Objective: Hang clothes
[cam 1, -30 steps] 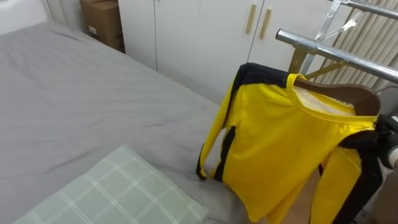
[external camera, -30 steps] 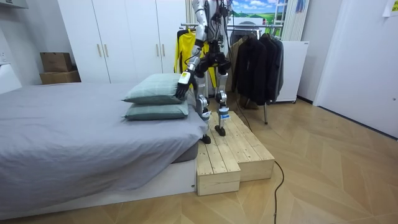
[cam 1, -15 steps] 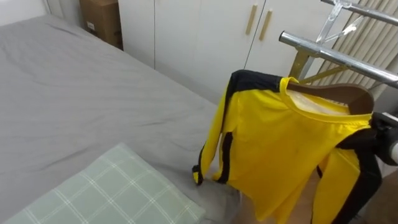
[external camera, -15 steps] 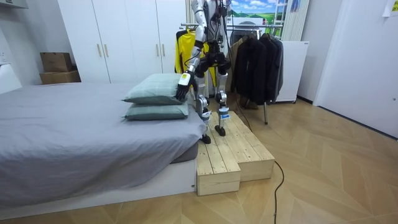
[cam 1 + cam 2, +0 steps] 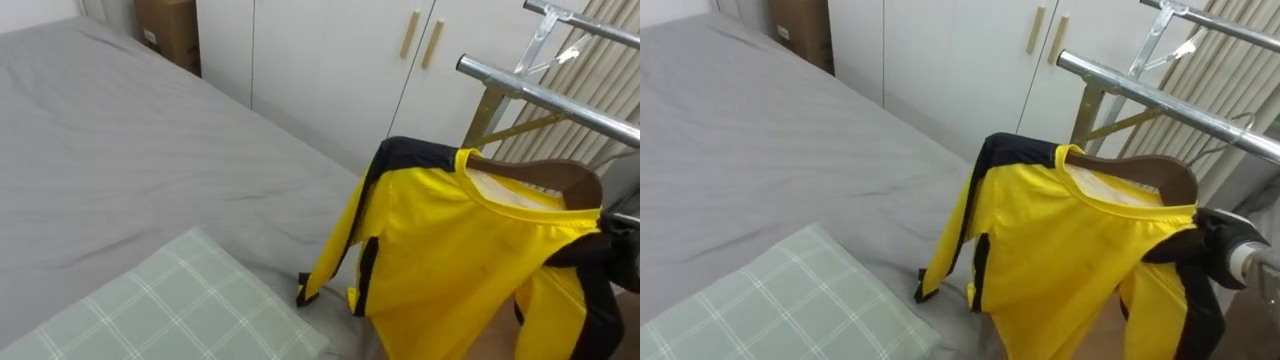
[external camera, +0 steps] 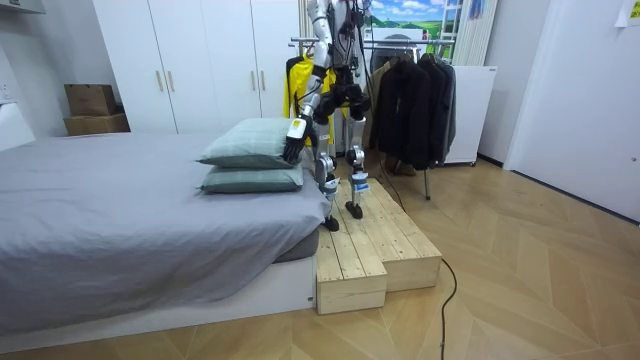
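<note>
A yellow shirt point(image 5: 450, 250) with black trim hangs on a wooden hanger point(image 5: 570, 175), just below the metal rail point(image 5: 540, 95) of a clothes rack and apart from it. My right hand point(image 5: 1220, 245) is at the hanger's right shoulder end, curled round it with the black sleeve bunched there. One loose sleeve point(image 5: 945, 250) dangles toward the bed. In the room view I stand on a wooden platform point(image 6: 370, 240) between the bed and the rack, holding the yellow shirt point(image 6: 297, 75) up, with my left hand point(image 6: 293, 140) hanging beside the pillows.
A grey bed point(image 5: 120, 150) lies to my left with a checked green pillow point(image 5: 180, 300) near me. White wardrobe doors point(image 5: 330, 50) and a cardboard box point(image 5: 165, 35) stand behind. Dark clothes point(image 6: 410, 100) hang further along the rack.
The whole picture has shifted a little. The shirt's loose sleeve has swung lower and to the left; the hanger stays just under the rail in my right hand.
</note>
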`<state>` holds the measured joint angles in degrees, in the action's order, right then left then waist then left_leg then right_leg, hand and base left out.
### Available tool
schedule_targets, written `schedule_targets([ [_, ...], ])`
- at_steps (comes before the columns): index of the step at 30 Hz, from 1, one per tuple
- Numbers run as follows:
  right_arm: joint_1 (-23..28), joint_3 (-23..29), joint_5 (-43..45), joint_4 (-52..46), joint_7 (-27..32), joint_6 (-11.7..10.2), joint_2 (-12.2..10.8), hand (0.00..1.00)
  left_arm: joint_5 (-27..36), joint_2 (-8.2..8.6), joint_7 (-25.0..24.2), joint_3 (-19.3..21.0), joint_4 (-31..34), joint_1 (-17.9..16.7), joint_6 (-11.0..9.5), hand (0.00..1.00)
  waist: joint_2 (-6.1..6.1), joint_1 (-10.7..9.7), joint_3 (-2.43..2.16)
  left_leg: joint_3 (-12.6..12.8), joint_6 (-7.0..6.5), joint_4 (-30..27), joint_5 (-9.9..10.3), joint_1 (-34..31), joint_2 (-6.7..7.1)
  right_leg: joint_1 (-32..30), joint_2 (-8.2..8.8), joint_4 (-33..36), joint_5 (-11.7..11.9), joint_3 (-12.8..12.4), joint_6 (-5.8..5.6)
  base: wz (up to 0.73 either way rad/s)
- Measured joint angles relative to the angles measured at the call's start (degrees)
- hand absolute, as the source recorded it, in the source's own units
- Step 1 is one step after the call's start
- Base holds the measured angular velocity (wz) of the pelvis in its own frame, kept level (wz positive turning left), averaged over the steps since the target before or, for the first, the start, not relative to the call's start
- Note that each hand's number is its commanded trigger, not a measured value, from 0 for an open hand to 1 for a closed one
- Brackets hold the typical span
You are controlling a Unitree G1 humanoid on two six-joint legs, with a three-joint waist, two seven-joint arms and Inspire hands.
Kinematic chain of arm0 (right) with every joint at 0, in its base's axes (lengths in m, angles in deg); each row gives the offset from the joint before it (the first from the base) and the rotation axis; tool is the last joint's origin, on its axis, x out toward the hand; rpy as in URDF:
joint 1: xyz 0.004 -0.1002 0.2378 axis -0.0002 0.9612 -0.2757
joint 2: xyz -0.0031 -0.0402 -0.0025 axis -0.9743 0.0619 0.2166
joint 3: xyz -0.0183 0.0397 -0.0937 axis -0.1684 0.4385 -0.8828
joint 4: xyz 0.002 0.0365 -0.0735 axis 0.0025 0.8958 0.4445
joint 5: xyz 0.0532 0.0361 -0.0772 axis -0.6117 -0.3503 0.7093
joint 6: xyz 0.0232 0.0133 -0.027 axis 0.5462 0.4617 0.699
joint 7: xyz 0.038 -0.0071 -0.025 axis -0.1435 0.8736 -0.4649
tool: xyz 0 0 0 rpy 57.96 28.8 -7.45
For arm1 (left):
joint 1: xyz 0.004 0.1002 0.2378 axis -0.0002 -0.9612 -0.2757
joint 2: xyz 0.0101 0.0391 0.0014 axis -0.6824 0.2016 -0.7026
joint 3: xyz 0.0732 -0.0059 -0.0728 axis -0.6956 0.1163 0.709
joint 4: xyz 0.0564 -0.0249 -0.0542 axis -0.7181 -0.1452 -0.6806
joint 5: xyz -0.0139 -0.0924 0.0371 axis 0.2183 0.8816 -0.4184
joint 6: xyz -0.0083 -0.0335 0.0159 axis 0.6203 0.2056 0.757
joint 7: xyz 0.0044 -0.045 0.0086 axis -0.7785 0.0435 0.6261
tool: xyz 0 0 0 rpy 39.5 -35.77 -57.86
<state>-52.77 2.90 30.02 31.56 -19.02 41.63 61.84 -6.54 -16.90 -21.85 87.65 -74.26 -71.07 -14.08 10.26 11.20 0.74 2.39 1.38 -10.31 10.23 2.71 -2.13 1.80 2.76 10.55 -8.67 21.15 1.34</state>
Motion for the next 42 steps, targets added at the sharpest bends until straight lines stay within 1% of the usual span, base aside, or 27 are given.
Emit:
schedule_targets([
  [2, 0.1, 0.0, 0.4, 0.2, -0.2, 0.5, 0.0, 1.00, 0.1, -0.06, 0.0, 0.0, 0.1, 0.0, 0.0, 0.00, 0.05, -0.2, 0.03, -0.2, 0.00, -0.1, 0.0, 0.0, 0.03, 0.1, 0.05, 0.0, 0.0, 0.2, -0.05, 0.06],
  [5, 0.3, -0.2, 0.2, 0.4, -0.8, 0.6, 0.0, 1.00, 0.3, -0.24, 0.0, 0.0, 0.1, 0.5, 0.1, 0.00, 0.06, -0.3, 0.06, -0.7, 0.01, -0.1, 0.0, 0.0, 0.10, 0.0, 0.05, -0.2, -0.1, 0.5, -0.08, 0.09],
  [6, 0.3, -0.3, 0.2, 0.9, -1.1, 0.7, 0.0, 1.00, 0.3, -0.37, 0.0, 0.0, 0.1, 0.7, 0.1, 0.00, 0.06, -0.2, 0.06, -1.0, 0.02, -0.2, 0.0, 0.0, 0.14, 0.2, 0.08, -0.2, -0.1, 0.9, -0.10, 0.12],
  [9, 0.3, -0.3, 0.1, 1.6, -1.2, 1.6, -0.1, 1.00, 0.3, -0.39, 0.0, 0.0, 0.1, 1.2, 0.1, 0.00, 0.06, 0.3, 0.07, -1.2, 0.09, -0.2, -0.1, -0.1, 0.16, 0.2, 0.05, -0.1, -0.1, 1.0, -0.10, 0.04],
  [14, 0.4, -1.1, -0.6, 1.6, -1.2, 1.7, -0.1, 1.00, 0.3, -0.49, 0.0, 0.0, 0.1, 1.4, 0.1, 0.00, 0.03, 0.6, 0.08, -1.2, 0.11, -0.1, -0.1, -0.1, 0.11, 0.1, -0.39, -0.1, -0.1, 0.9, -0.09, 0.00],
  [25, 0.4, -1.7, -0.7, 1.7, -1.3, 1.7, -0.1, 1.00, 0.5, -0.56, 0.0, -0.1, 0.1, 1.9, 0.0, 0.00, 0.12, 1.6, 0.03, -1.2, 0.11, -0.1, -0.1, -0.1, 0.13, 0.2, -0.34, -0.2, -0.1, 1.0, -0.08, 0.00],
  [29, 1.0, -2.1, -2.3, 1.7, -1.3, 1.8, -0.1, 1.00, 0.5, -1.10, 0.0, -0.7, 0.1, 2.0, 0.0, 0.00, 0.23, 1.9, -0.03, -1.3, 0.11, -0.2, -0.1, -0.1, 0.14, 0.2, -0.24, -0.2, -0.1, 1.0, -0.08, 0.00],
  [31, 1.4, -2.1, -2.5, 1.7, -1.3, 2.3, -0.1, 1.00, 0.5, -1.26, 0.0, -1.0, 0.2, 2.0, 0.0, 0.00, 0.26, 1.9, -0.03, -1.3, 0.11, -0.2, -0.1, -0.2, 0.15, 0.1, -0.11, -0.1, -0.1, 1.0, -0.09, 0.00],
  [34, 1.6, -2.1, -2.5, 1.7, -1.2, 3.6, -0.1, 1.00, 0.5, -1.28, 0.0, -1.1, 1.2, 2.0, 0.7, 0.00, 0.35, 1.9, -0.03, -1.3, 0.11, -0.4, -0.1, -0.4, 0.15, -0.1, -0.01, -0.1, -0.1, 1.0, -0.09, 0.00],
  [38, 1.6, -2.1, -2.4, 1.7, -1.0, 3.7, -0.1, 1.00, 0.5, -1.30, 0.0, -1.2, 1.3, 2.1, 0.8, 0.00, 0.48, 1.7, -0.08, -1.4, 0.13, -0.7, -0.1, -1.1, 0.15, -0.7, -0.22, 0.1, -0.1, 1.0, -0.07, 0.00],
  [40, 1.6, -2.1, -2.4, 1.7, -0.7, 3.7, -0.1, 1.00, 0.5, -1.30, 0.0, -1.2, 1.3, 2.1, 0.8, 0.00, 0.55, 1.8, -0.08, -1.5, 0.13, -0.7, -0.1, -1.1, 0.15, -0.6, -0.04, 0.1, -0.1, 1.0, -0.07, 0.00],
  [42, 1.6, -2.1, -2.4, 1.7, -0.2, 3.7, 0.0, 1.00, 0.5, -1.34, 0.1, -1.2, 1.3, 1.9, 0.8, 0.00, 0.86, 1.7, -0.04, -1.5, 0.14, -0.7, -0.1, -1.1, 0.15, -0.6, 0.02, 0.1, -0.1, 1.0, -0.07, 0.00],
])
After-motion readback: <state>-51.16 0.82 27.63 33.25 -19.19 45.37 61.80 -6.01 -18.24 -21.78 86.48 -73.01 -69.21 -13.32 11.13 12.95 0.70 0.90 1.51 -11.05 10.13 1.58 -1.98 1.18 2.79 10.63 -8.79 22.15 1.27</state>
